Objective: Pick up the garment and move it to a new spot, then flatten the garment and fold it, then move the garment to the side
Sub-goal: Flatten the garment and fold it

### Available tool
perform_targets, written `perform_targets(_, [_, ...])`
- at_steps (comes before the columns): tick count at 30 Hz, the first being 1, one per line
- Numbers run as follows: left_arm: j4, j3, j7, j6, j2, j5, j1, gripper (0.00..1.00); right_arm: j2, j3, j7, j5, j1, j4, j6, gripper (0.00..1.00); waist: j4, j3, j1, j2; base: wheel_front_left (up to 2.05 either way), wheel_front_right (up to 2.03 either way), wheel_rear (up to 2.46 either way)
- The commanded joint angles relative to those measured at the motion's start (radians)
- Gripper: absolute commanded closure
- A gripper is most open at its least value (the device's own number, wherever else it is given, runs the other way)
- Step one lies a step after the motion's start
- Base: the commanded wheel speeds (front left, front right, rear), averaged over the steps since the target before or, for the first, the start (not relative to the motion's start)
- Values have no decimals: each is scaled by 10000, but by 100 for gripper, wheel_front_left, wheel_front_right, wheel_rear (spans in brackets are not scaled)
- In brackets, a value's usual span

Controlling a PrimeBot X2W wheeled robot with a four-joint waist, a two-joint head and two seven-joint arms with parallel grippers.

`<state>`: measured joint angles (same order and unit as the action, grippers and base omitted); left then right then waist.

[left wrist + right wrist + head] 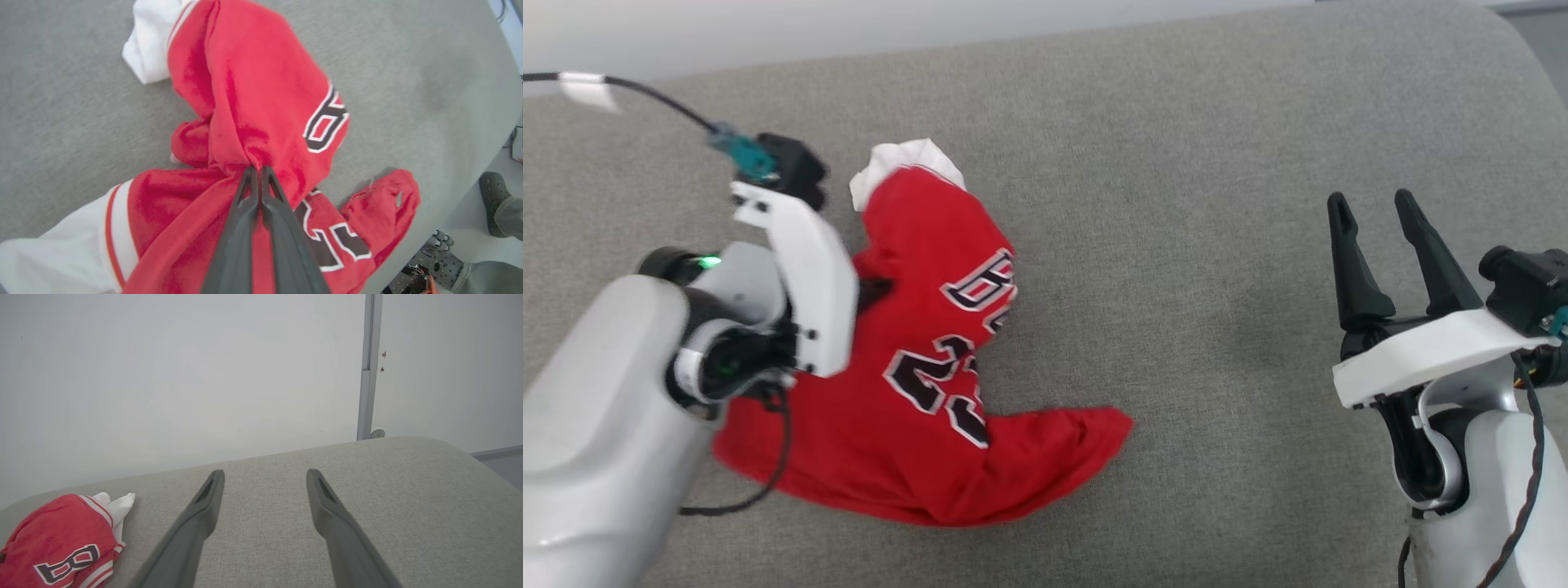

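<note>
1. The garment, a crumpled red jersey, lies bunched on the grey cushion, toward 9 o'clock in the head view.
2. The left gripper is pressed together on a fold of red fabric near the jersey's middle.
3. The right gripper stands spread and empty, well apart at the garment's 3 o'clock.
4. Risk: the pinched fold is thin, so a lift may let it slip, or raise a twisted clump that is hard to flatten.
</note>
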<state>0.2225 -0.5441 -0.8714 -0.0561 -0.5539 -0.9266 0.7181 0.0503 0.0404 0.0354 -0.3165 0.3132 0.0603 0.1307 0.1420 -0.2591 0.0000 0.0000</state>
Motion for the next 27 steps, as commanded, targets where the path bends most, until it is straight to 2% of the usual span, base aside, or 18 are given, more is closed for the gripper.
perform_targets(1, [-429, -113, -108, -50, 131, -152, -104, 100, 4, 49, 47, 92, -161, -44, 1, 0, -39, 169, 0, 0, 0, 0, 0])
perform_targets(11, [-2522, -964, -689, 212, 458, -369, -1206, 100, 2, 53, 129, -13, -258, -151, 1, 0, 23, 337, 0, 0, 0, 0, 0])
perform_targets(18, [-2428, -1728, -415, 118, 395, 255, -2126, 100, 2, -44, 49, -140, -159, -84, 1, 0, 134, 199, 0, 0, 0, 0, 0])
perform_targets(20, [-2209, -1922, -252, 19, 440, 410, -2354, 90, 2, -66, 16, -173, -126, -33, 1, 0, 139, 187, 0, 0, 0, 0, 0])
perform_targets(24, [-1850, -2018, 286, -83, 547, 600, -2551, 6, 1, -113, -22, -194, -56, 74, 1, 0, 121, 203, 0, 0, 0, 0, 0])
perform_targets(25, [-1807, -2011, 431, -122, 560, 664, -2542, 0, 2, -121, -19, -197, -44, 88, 1, 0, 107, 209, 0, 0, 0, 0, 0])
perform_targets(27, [-1735, -1938, 716, -141, 613, 679, -2561, 0, 1, -123, -10, -164, -41, 112, 1, 0, 40, 247, 0, 0, 0, 0, 0])
